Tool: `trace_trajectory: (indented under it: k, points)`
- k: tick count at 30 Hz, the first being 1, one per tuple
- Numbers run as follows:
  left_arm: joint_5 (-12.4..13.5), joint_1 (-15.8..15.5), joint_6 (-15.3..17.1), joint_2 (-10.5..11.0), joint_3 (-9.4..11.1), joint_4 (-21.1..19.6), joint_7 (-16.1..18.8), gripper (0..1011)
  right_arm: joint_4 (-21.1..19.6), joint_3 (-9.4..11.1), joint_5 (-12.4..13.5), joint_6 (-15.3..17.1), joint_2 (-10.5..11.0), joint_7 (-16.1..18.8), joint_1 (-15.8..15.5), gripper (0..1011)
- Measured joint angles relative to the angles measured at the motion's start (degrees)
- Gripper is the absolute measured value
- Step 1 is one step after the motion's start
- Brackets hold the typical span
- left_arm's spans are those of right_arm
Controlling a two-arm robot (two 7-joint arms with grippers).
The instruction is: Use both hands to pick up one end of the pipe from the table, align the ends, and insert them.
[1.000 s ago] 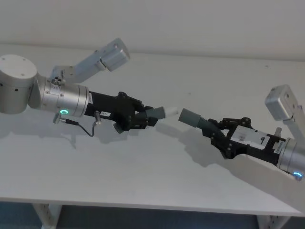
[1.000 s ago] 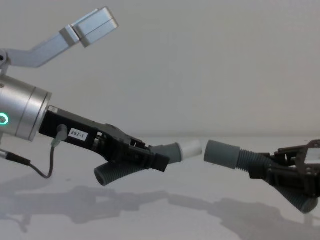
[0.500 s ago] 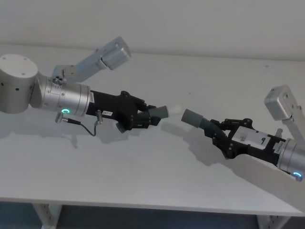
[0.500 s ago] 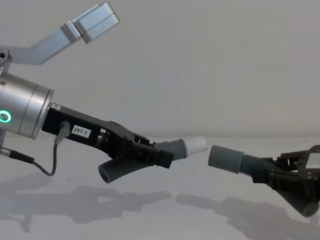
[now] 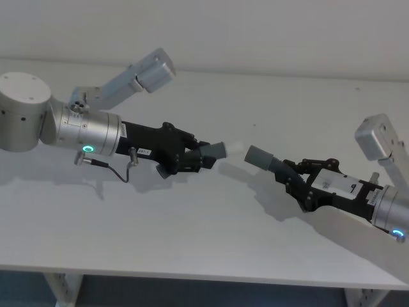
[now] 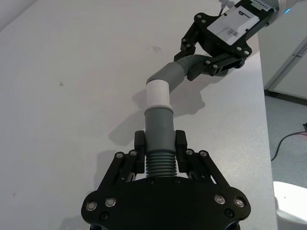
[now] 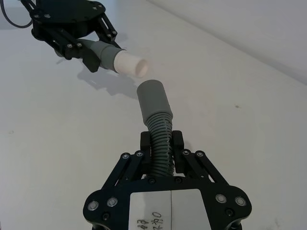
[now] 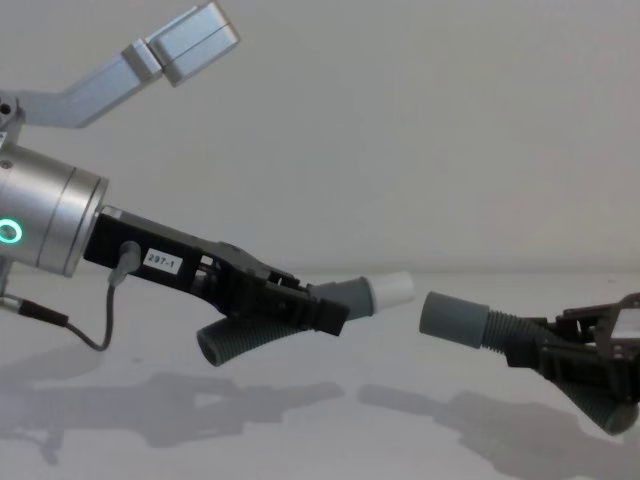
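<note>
Pick-up is done on both sides; alignment is under way; insertion is not yet made. My left gripper (image 5: 192,158) hangs above the desk (image 5: 192,236) at left of centre, jaws closed on the smooth cuff of the left pipe piece (image 8: 300,315), just where the ribs begin. That piece points toward my right, its narrow cuff with the whitish tip (image 8: 392,288) leading and its open ribbed end (image 8: 212,350) drooping below the jaws. A clear gap separates that tip from the wider sleeve (image 8: 452,319), which faces it from the right; the two ends are near but apart. In the chest view the whitish tip sits a little higher than the sleeve mouth, and the two axes tilt toward each other rather than running in one line. The right wrist view agrees: the tip (image 7: 132,65) lies just beyond the sleeve mouth (image 7: 151,98) and off to one side, at an angle. My right gripper (image 5: 300,184) hangs above the desk at right, jaws closed on the ribbed part of the right pipe piece (image 7: 160,139) behind the sleeve. My judgement: roughly halfway along. Left to do: bring the two axes onto one line, match the heights, then close the gap and push the narrow cuff into the sleeve.
</note>
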Motion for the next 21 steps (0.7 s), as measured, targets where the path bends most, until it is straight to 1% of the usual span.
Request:
trace_trajectory:
  k: [11, 21]
  points:
    - [-0.27, -0.48, 0.51, 0.41, 0.48, 0.43, 0.53, 353, 0.37, -0.19, 1.00, -0.67, 0.38, 0.21, 0.24, 256]
    - [-0.68, -1.04, 0.52, 0.07, 0.96, 1.06, 0.70, 353, 0.54, -0.42, 1.66, -1.08, 0.75, 0.47, 0.38, 256]
